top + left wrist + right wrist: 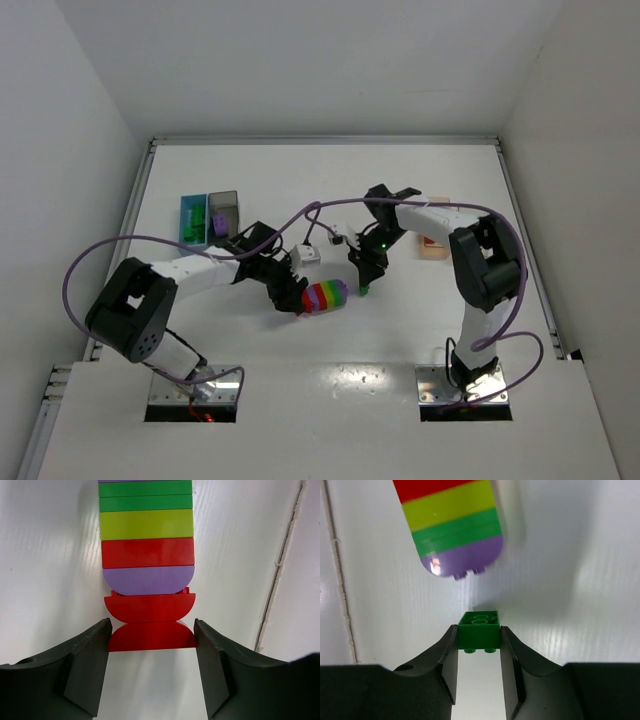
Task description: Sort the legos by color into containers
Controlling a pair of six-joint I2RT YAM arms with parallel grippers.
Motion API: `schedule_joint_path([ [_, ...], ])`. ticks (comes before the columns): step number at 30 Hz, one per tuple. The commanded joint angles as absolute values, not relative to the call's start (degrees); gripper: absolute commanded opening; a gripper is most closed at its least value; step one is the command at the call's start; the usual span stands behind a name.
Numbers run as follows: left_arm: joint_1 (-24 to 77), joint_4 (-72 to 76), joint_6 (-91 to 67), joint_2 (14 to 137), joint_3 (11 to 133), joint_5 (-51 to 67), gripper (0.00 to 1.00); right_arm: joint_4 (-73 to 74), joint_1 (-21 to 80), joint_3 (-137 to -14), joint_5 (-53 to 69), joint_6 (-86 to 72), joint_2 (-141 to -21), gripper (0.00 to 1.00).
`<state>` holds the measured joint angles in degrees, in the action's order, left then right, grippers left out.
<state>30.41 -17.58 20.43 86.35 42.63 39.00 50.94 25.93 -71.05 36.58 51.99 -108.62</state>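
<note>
Right fingers (445, 665): narrow, clamped on green lego (479, 630), just short of purple end of rainbow stack (455, 525). Left fingers (85, 665): half-wide, gripping red end of same stack, mid-surface (400, 330). Blue container (193, 218), grey container (223, 213): side by side, far left.

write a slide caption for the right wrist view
Right end effector shut on a green lego, the rainbow-striped cluster just ahead of it.

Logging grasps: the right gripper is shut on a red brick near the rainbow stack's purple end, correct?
No: the right wrist view shows the right gripper shut on a green brick, not red, near the purple end of the rainbow stack.
</note>
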Motion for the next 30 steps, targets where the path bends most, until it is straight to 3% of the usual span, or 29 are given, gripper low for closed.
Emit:
schedule_joint_path([
  [1, 29.27, -16.08, 21.45, 82.45, 41.4, 38.33, 0.23, 49.22, 24.08, -71.8, 35.77, 50.45, -104.78, 0.01],
  [8, 28.65, -7.21, 12.4, 78.31, 36.74, 23.31, 0.25, 40.18, 20.92, -72.33, 38.32, 36.5, -94.77, 0.01],
  [9, 28.65, -6.6, 10.83, 77.79, 36.22, 20.42, 0.37, 37.82, 20.4, -72.94, 38.32, 32.56, -93.96, 0.01],
  [13, 28.12, -6.07, 8.18, 75.24, 36.21, 16.27, 0.64, 31.74, 19.87, -76.72, 38.94, 21.29, -92.64, 0.0],
  [15, 27.42, -6.06, 7.22, 72.53, 36.21, 14.95, 0.89, 28.58, 19.86, -79.96, 38.41, 16.81, -92.64, 0.0],
  [16, 26.9, -6.06, 6.69, 71.55, 36.21, 14.94, 0.92, 27.52, 19.86, -80.85, 38.41, 13.22, -93.25, 0.0],
  [25, 23.04, -12.12, -3.24, 61.98, 44.55, 12.05, 0.92, 12.41, 21.18, -91.75, 41.04, -10.93, -99.04, 0.0],
  [27, 21.89, -13.09, -4.39, 58.55, 47.27, 6.7, 0.94, 7.33, 22.41, -93.07, 41.65, -15.89, -102.38, 0.0],
  [28, 20.58, -14.23, -6.66, 57.32, 48.07, 3.98, 1.0, 6.08, 23.8, -95.08, 41.66, -19.21, -103.7, 0.0],
  [30, 18.38, -15.72, -8.95, 53.55, 50.35, -3.03, 1.0, 1.79, 26.44, -97.89, 42.27, -23.7, -107.81, 0.0],
])
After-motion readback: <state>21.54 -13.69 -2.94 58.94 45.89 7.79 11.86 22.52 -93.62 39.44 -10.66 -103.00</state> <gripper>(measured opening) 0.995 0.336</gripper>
